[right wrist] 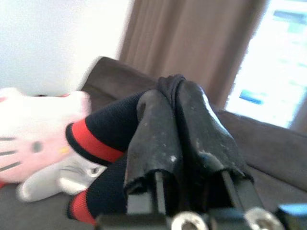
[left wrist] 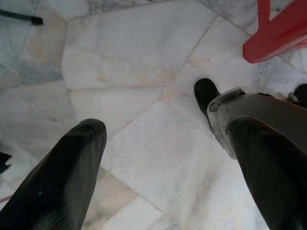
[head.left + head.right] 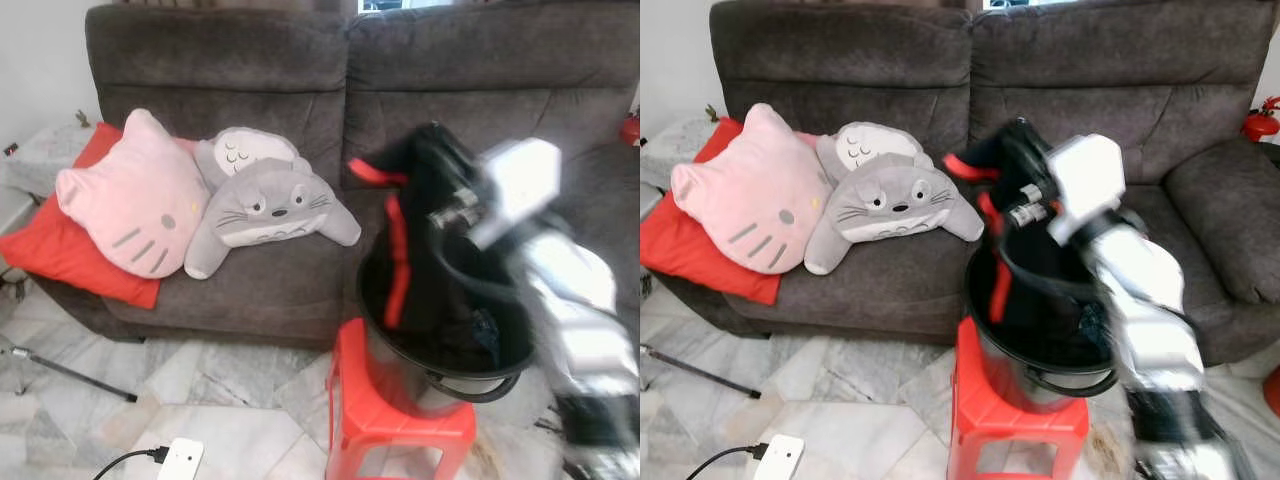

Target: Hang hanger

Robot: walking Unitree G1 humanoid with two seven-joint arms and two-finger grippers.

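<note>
The right arm is blurring at the right of the frame. The right end effector is clenching a black garment with red trim, lifting it above the black basket on a red stool at lower centre. The left end effector is hanging released over the marble floor. A grey sofa is spanning the top.

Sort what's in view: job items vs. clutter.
Job:
- right pincer, shut on the black garment
- black garment with red trim, lifted out of the basket
- black laundry basket on the red stool

Clutter:
- pink cat cushion
- grey plush
- red pillow
- sofa
- white charger on the floor
- left pincer, idle, open
</note>
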